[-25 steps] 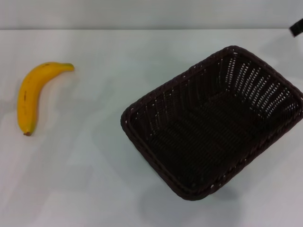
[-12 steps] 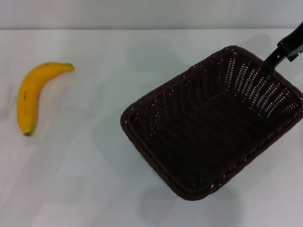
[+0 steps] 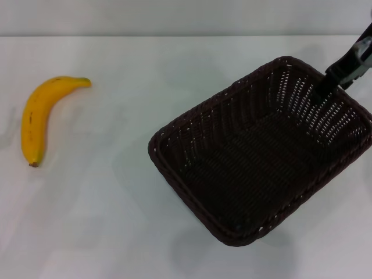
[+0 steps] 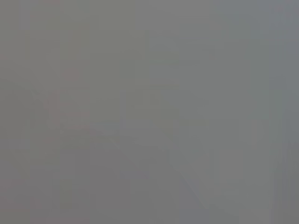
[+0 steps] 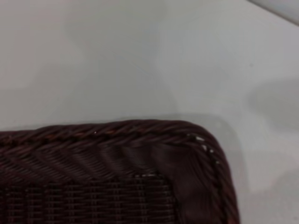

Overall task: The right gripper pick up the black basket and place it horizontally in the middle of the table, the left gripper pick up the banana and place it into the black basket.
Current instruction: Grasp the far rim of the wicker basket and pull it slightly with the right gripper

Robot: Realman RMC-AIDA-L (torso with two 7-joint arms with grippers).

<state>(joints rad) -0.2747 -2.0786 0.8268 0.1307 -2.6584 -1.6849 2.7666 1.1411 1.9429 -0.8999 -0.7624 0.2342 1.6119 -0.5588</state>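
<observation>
Head view: black basket (image 3: 261, 154) long axis diagonal; right gripper (image 3: 332, 74) at far rim.

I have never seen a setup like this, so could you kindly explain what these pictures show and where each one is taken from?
This is a two-armed robot working at a white table. The wide picture comes from a camera on its head, looking down. On the table lie a yellow banana on the robot's left and an empty black basket, sitting at an angle, on its right. The dark part reaching in at the far right is the right gripper, hovering at the middle of the basket's right short side; whether it touches the rim cannot be told, and nothing is visibly held. The close-up of the woven rim is from a camera on the right wrist. The left wrist picture is plain grey and shows nothing recognisable, and the left gripper is out of sight.
</observation>
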